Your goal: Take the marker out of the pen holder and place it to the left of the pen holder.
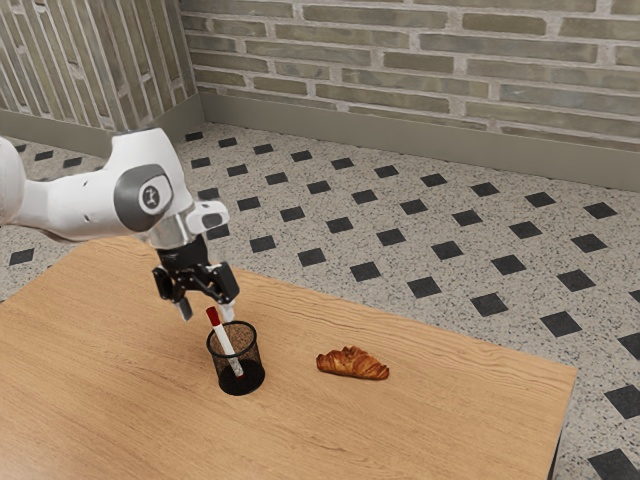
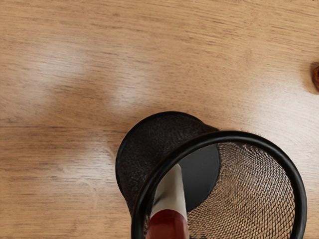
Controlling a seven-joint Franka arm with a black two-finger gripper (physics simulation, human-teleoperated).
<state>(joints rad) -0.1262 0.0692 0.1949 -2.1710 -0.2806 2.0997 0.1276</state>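
Marker first: it stands tilted inside the pen holder, unheld, its lower end down near the holder's base and its upper part leaning on the rim, which is what props it up. Largest of all around it is the table, whose level top gives the pen holder a flat footing. The arm comes in above the pen holder from the exterior view's left, bent so that the hand points downward, a sensible posture for drawing something out through an open top. Its pincer is spread wide with nothing gripped, hanging just over the pen holder's rim; that gap seems meant to let one finger pass on each side of the marker. The pen holder itself sits upright, its mesh wall containing the marker and leaving only the upper end exposed. Near the pen holder, toward the exterior view's right, lies the croissant, apart from it and likely no part of the job. Smallest is the red cap, projecting above the pen holder's rim and offering the natural place to grasp. Closing there and lifting along the tilt would probably avoid dragging the pen holder over.
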